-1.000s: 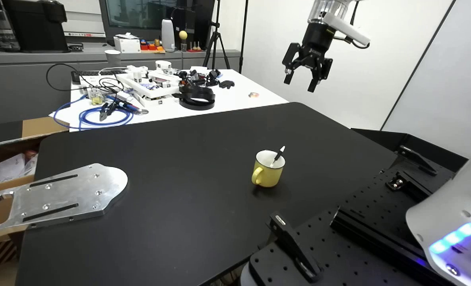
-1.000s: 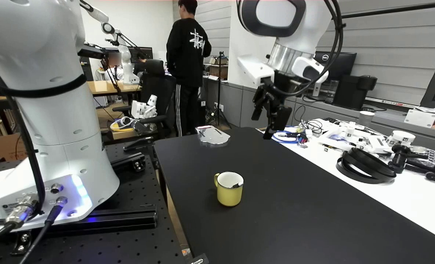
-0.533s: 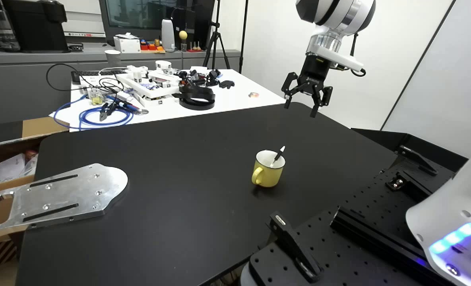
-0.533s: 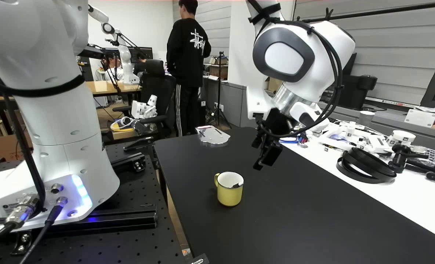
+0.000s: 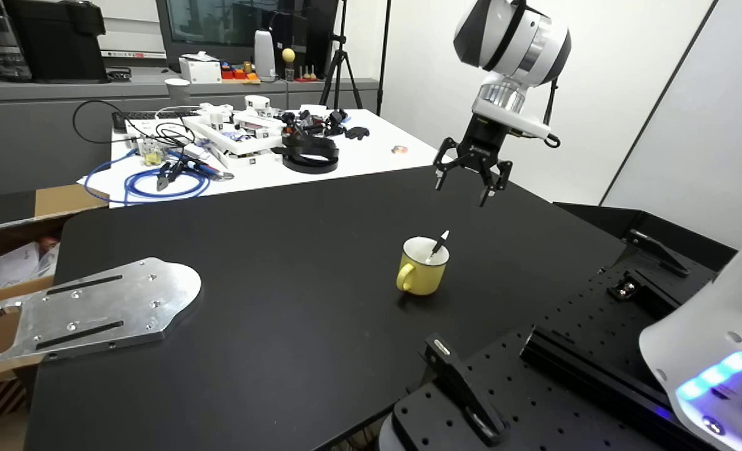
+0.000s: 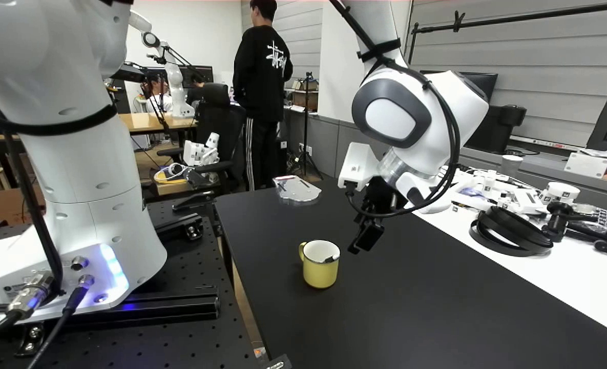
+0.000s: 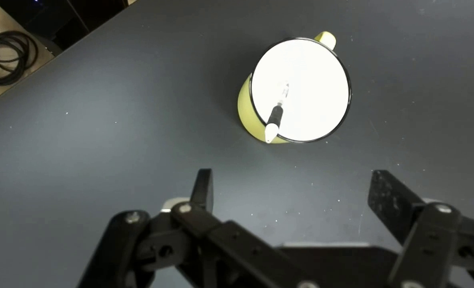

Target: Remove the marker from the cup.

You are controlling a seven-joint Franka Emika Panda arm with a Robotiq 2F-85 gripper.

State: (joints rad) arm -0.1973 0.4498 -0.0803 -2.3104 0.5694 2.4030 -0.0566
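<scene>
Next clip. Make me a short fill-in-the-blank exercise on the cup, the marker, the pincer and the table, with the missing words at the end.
1. The cup is white inside, but its outside is ____.
2. The marker leans, with its lower end inside the ____.
3. The pincer holds nothing and is ____, not shut.
4. In both exterior views, the table under the cup is ____ in colour.

Missing words: yellow; cup; open; black.

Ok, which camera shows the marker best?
The wrist view: it looks down into the cup, showing the marker largest, with pale section, dark grip and white tip. In an exterior view the marker pokes out of the cup, small; in an exterior view just a short end of the marker shows.
</scene>
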